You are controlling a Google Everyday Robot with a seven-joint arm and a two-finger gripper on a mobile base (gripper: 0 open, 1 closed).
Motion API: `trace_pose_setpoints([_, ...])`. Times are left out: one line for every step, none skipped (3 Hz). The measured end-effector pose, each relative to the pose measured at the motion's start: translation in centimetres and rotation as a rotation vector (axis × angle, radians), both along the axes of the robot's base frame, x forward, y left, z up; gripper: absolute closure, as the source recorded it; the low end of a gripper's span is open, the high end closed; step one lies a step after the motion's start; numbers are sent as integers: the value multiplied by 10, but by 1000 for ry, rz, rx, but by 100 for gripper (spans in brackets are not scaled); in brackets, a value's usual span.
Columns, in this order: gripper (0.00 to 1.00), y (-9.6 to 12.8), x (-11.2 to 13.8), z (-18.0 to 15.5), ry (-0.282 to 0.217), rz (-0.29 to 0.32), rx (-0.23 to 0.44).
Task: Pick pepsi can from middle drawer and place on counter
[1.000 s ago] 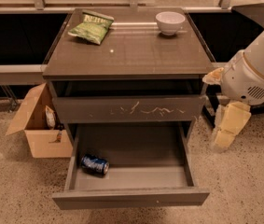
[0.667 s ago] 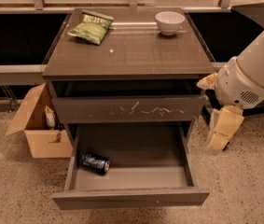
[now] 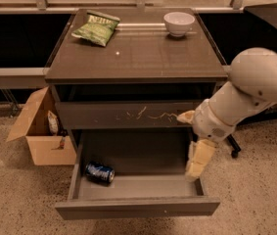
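Note:
The pepsi can (image 3: pixel 99 172) lies on its side in the left part of the open drawer (image 3: pixel 138 207), near its left wall. The counter (image 3: pixel 136 58) is the flat top of the cabinet above. My gripper (image 3: pixel 196 161) hangs from the white arm over the right side of the drawer, its cream fingers pointing down, well to the right of the can and apart from it. It holds nothing.
A green crisp bag (image 3: pixel 97 28) and a white bowl (image 3: pixel 179 23) sit at the back of the counter. The scratched drawer front (image 3: pixel 128 115) is above the open drawer. An open cardboard box (image 3: pixel 41 129) stands on the floor at the left.
My arm has swung left and forward, and the gripper has moved from beside the cabinet's right side to over the right part of the open drawer. The can has not moved.

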State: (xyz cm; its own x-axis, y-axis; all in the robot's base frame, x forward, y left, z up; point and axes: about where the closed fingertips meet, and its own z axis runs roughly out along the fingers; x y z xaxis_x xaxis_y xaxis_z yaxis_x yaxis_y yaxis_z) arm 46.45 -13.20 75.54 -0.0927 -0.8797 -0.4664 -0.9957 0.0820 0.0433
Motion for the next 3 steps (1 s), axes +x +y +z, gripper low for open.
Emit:
trace_pose_setpoints([0, 30, 7, -65, 47, 33, 77])
trace_pose_setpoints([0, 51, 16, -111, 75, 22, 132])
trace_pose_setpoints([0, 51, 16, -111, 75, 22, 132])
